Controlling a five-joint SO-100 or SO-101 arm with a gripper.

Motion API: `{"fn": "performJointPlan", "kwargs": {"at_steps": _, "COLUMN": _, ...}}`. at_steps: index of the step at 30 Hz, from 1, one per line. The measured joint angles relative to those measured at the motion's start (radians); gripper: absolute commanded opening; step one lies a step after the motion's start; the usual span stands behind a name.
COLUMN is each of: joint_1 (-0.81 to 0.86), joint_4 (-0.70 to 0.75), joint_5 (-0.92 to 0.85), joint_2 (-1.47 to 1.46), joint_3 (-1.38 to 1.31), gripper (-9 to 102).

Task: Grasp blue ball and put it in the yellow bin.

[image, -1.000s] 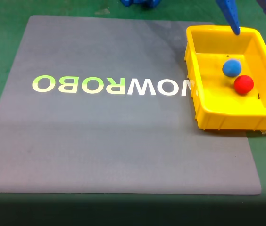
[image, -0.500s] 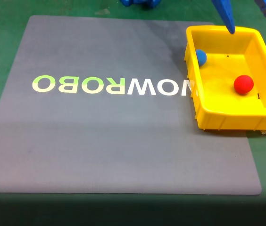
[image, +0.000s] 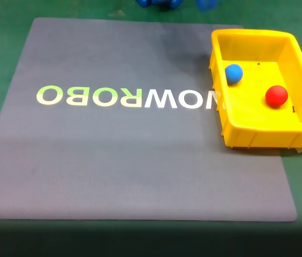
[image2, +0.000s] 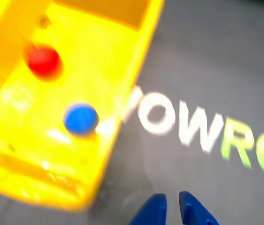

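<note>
The blue ball (image: pixel 234 73) lies inside the yellow bin (image: pixel 247 131), close to its left wall in the fixed view. It lies free, with nothing touching it. In the wrist view the blue ball (image2: pixel 80 119) rests on the floor of the yellow bin (image2: pixel 38 187), and the picture is blurred by motion. My gripper (image2: pixel 172 200) hangs over the grey mat outside the bin. Its blue fingertips (image2: pixel 153 211) stand nearly together with nothing between them.
A red ball (image: pixel 276 96) also lies in the bin, right of the blue one. The bin stands on the right side of a grey mat (image: pixel 113 160) with ROBO lettering, on a green table. Blue arm parts (image: pixel 207 4) poke in at the top edge.
The blue ball rolled from beside the red ball to the bin's left wall, then a little back. My gripper, open above the bin's far rim before, has pulled away and closed up.
</note>
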Motion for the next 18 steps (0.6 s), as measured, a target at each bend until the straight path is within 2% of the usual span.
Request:
{"fn": "performJointPlan", "kwargs": {"at_steps": 3, "joint_1": 0.057, "joint_4": 0.023, "joint_5": -0.028, "joint_2": 0.218, "joint_3": 0.218, "gripper": 0}}
{"fn": "performJointPlan", "kwargs": {"at_steps": 7, "joint_1": 0.121, "joint_4": 0.124, "joint_5": -0.031, "joint_2": 0.469, "joint_3": 0.436, "gripper": 0}}
{"fn": "performJointPlan", "kwargs": {"at_steps": 13, "joint_1": 0.187, "joint_4": 0.25, "joint_5": -0.012, "joint_2": 0.735, "joint_3": 0.66, "gripper": 0}}
{"fn": "performJointPlan", "kwargs": {"at_steps": 18, "joint_1": 0.245, "joint_4": 0.298, "joint_5": -0.021, "joint_2": 0.881, "joint_3": 0.808, "gripper": 0}}
